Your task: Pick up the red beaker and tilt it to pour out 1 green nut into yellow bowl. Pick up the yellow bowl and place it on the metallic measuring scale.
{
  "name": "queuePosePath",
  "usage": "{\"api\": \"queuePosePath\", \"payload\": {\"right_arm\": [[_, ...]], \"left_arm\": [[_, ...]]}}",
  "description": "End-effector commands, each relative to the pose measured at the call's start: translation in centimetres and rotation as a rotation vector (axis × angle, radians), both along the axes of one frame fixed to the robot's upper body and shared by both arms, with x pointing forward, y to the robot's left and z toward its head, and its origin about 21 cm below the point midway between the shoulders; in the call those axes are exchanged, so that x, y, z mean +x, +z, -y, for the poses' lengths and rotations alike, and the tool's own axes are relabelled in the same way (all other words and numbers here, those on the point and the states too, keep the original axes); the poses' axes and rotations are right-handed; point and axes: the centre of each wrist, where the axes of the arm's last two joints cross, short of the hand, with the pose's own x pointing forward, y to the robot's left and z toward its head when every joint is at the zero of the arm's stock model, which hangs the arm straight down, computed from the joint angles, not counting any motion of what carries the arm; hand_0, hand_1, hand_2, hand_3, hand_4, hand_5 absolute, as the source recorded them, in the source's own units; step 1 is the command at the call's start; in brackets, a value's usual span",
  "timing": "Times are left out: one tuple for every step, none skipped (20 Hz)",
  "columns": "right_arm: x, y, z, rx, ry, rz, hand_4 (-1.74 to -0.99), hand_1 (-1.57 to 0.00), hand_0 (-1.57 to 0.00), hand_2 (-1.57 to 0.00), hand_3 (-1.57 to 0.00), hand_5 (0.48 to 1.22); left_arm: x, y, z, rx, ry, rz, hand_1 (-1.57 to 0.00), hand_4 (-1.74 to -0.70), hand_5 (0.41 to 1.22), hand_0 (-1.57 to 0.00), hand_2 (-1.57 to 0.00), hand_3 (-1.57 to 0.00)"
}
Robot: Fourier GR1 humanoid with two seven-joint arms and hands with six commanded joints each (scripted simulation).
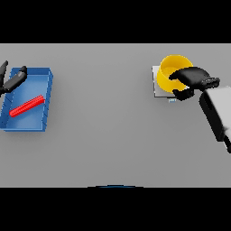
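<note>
I judge this nearly done: my right hand [191,80], fingers curled on the rim, has the yellow bowl [171,68] on the scale [156,90]; letting go remains. Left hand [10,80] hangs loosely open over the blue tray [45,101] holding the red beaker [27,105].

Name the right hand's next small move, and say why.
Probably open the fingers and lift away: the right hand grips the rim of the round yellow bowl, which already seems to sit on the flat metallic measuring scale.

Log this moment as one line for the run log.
right hand shut on yellow bowl | bowl on metallic scale | left hand open over blue tray | red beaker lying in tray
</note>
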Motion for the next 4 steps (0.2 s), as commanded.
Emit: {"api": "queuePosePath", "payload": {"right_arm": [[0.13, 0.26, -0.23, -0.005, -0.016, -0.008, -1.431, -0.12, -0.08, -0.20, -0.35, 0.799], [0.07, 0.23, -0.33, -0.004, -0.027, -0.011, -1.422, -0.10, -0.06, -0.16, -0.32, 0.785], [-0.12, 0.04, -0.28, 0.002, -0.027, -0.018, -1.412, -0.08, -0.05, -0.13, -0.30, 0.771], [-0.26, -0.03, -0.23, 0.002, -0.038, -0.019, -1.410, -0.06, -0.04, -0.10, -0.27, 0.759]], "left_arm": [[0.04, -0.06, -0.26, -0.002, -0.002, 0.004, 0.00, -0.72, 0.697, 0.00, 0.00, 0.00], [-0.06, -0.03, -0.10, 0.004, -0.001, -0.003, 0.00, -0.72, 0.696, 0.00, 0.00, 0.00], [0.05, 0.16, 0.03, 0.006, -0.005, -0.003, 0.00, -0.72, 0.694, 0.00, 0.00, 0.00], [-0.08, 0.26, 0.03, 0.009, -0.001, -0.002, 0.00, -0.72, 0.693, 0.00, 0.00, 0.00]]}}
